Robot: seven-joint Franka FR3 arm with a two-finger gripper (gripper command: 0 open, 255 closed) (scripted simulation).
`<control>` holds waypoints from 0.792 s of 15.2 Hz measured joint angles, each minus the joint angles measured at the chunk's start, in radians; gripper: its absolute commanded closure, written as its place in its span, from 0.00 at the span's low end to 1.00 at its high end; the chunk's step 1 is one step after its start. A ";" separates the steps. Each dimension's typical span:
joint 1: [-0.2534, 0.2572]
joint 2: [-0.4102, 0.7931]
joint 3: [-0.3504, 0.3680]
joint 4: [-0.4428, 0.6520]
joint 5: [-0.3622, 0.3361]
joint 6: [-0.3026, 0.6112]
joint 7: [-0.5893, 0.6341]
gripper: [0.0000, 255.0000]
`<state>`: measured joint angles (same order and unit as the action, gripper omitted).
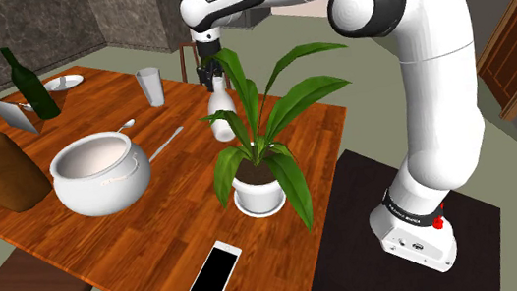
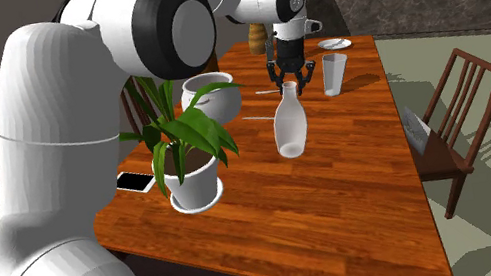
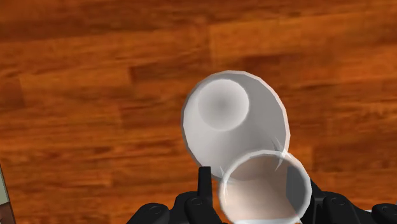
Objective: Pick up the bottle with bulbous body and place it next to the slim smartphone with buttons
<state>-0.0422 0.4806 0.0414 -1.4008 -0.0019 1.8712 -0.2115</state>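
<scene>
Well, my pincer point(image 2: 289, 78): spread, hanging straight down over the bottle point(image 2: 289, 127), one finger on each side of the neck just at its mouth, pinching nothing that I can see.
My fingers point(image 3: 205, 184): in the wrist view one stands just beside the rim of the bottle's mouth; I cannot tell whether either of them touches it.
The bottle: pale and whitish, with a slim neck over a round, bulging body. It stands upright on the table point(image 1: 79, 242), right under my hand.
Its neighbours: in the shoulder view the plant point(image 1: 259, 191) stands just on its near side, with leaves crossing in front of it. The glass point(image 1: 150, 86) stands near it on the far left.
The phone point(image 1: 213, 276): slim, with a white frame and a black screen. It lies flat at the near edge of the table in the shoulder view, well apart from the bottle, with the plant between the two.
The plant: long green leaves rising from a white planter.
The white pot point(image 1: 99, 174): wide and round, to the left of the plant in the shoulder view.
The green bottle point(image 1: 31, 86): tall and dark, at the far left in the shoulder view, with a small plate point(image 1: 64, 83) just beside it.
The table: reddish-brown wooden planks.
The chair point(image 2: 453, 119): brown wood, at the table's right side in the second exterior view.
</scene>
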 measured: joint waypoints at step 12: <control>0.000 -0.006 0.000 0.126 0.000 -0.131 0.000 1.00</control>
<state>-0.0421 0.4747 0.0416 -1.2747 -0.0017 1.7398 -0.2117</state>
